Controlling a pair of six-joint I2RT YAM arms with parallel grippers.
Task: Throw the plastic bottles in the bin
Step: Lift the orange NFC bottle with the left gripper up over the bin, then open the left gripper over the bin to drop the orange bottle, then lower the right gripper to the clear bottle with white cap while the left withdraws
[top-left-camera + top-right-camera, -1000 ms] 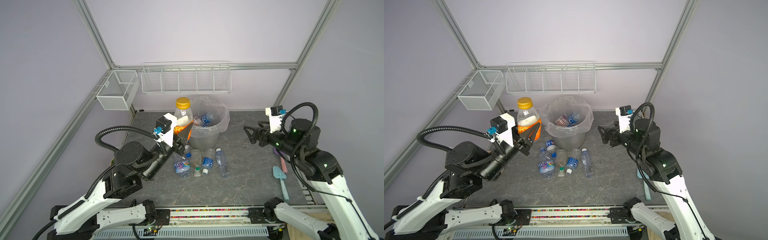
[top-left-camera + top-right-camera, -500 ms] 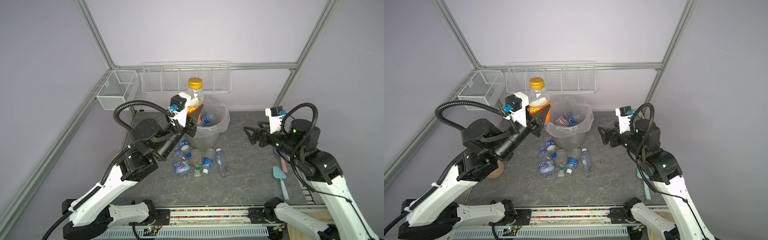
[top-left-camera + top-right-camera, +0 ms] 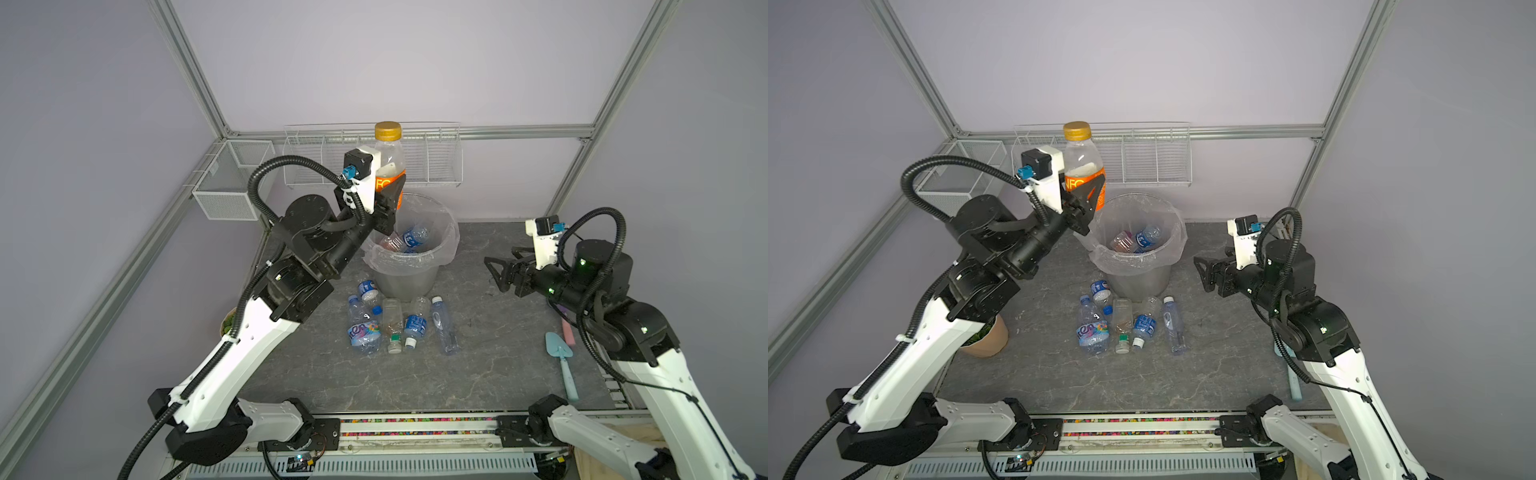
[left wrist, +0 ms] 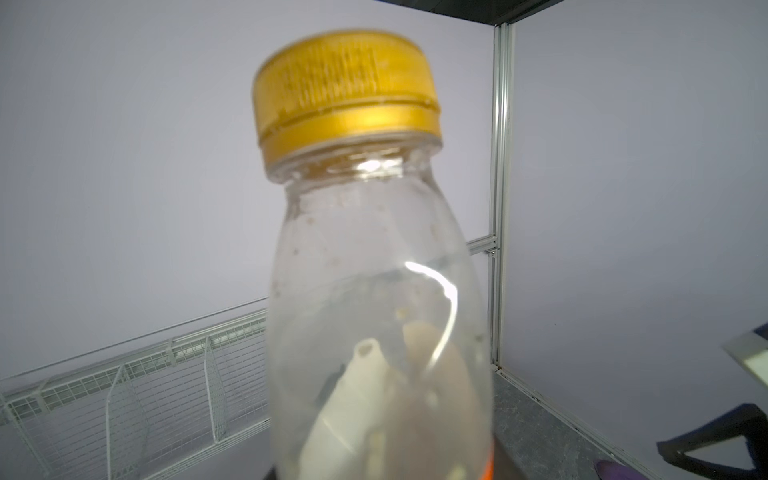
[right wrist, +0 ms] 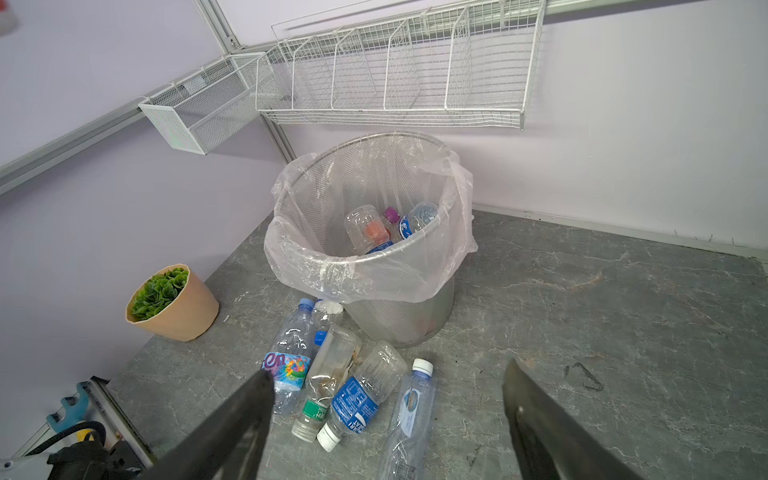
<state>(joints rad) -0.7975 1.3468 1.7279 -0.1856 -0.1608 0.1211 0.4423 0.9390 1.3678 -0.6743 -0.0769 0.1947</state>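
Backdrop: lilac walls and a grey marbled table.
Far left: a white mesh basket hangs on the frame, with a long wire rack on the back wall beside it.
Left edge of table: a plant pot with green leaves, partly behind the left arm.
Left hand: clamped on the orange label band of a clear bottle, one finger on each side.
Held bottle: upright with its gold cap on top, raised well off the table near the bin's left rim. I cannot tell whether it is over the opening.
Bin: a grey mesh bucket at mid-table near the back, with a clear bag folded over the rim.
Bottles in the bin: several, one with a blue label.
Bottles on the table: a cluster lying just in front of the bin, the nearest touching its wall.
Right hand: fingers spread wide, holding nothing, pointing at the bin from the right and apart from it.
Far right: a pale blue trowel flat on the table.
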